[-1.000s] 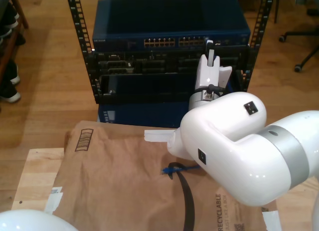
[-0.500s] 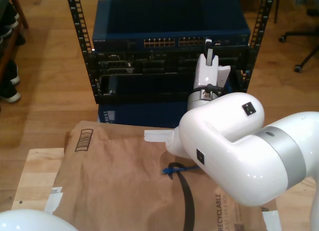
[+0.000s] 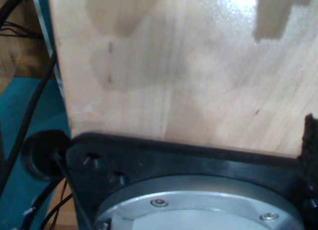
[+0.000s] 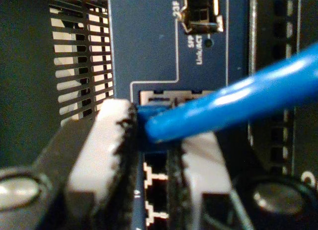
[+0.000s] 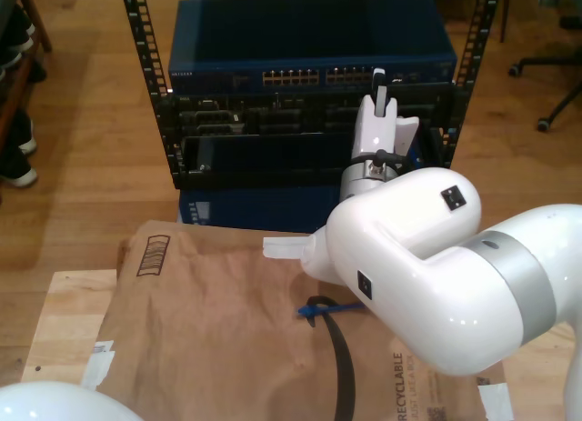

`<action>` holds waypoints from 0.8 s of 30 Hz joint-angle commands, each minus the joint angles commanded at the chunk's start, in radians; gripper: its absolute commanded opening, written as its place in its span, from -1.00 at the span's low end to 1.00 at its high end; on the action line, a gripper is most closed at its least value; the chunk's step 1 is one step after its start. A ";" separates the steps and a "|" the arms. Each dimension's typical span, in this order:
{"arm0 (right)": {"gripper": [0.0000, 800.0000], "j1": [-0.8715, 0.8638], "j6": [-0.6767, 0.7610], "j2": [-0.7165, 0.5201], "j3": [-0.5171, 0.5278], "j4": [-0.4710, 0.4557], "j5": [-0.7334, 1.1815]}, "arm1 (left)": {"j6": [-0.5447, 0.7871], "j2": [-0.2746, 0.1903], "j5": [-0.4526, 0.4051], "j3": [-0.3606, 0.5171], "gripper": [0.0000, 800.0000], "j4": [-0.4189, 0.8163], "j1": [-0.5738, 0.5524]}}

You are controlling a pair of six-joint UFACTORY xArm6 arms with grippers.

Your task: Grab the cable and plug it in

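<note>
Fingers of my second gripper, white pads edged in black, stand nearly closed and pinch the blue-booted plug of the thin bright-blue ethernet cable between them. The plug's nose lies straight ahead of the fingertips, touching or just entering the pale mouth of a port on the dark-blue network switch; how deep it sits cannot be told, since boot and cable cover the opening. The plug's long axis appears to run into the switch face, in line with the fingers, while the cable trails back out of the grip toward the camera. In the exterior view this gripper meets the switch's port row near its end on that view's right. Farther along, the cable rests on the brown paper bag spread over the wooden table before the switch. My first gripper's wrist view looks onto pale wood and a black mounting plate; its finger state cannot be told. The coming move appears to be a straight push along the plug's axis, made by my second gripper.
</note>
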 joint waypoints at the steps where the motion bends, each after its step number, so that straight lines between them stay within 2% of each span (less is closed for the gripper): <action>1: -1.00 0.000 0.000 0.000 0.000 -0.002 0.002 | 0.000 0.000 0.000 0.000 1.00 0.000 -0.002; 12: -1.00 0.000 0.002 0.012 -0.012 -0.002 0.015 | 0.000 0.000 0.000 0.000 1.00 0.002 0.000; 14: -0.82 0.000 0.002 0.008 -0.009 -0.003 0.015 | 0.000 0.000 0.000 0.000 1.00 0.000 -0.002; 18: -0.59 0.000 0.003 0.003 -0.011 -0.005 0.014 | 0.000 0.000 0.002 0.000 1.00 0.000 -0.002; 21: -0.27 0.000 0.002 -0.003 -0.006 -0.011 0.015 | 0.000 0.000 0.000 0.000 1.00 0.000 -0.002; 24: -0.23 0.006 0.003 -0.003 0.002 -0.009 0.012 | 0.000 0.000 0.000 0.000 1.00 0.000 -0.002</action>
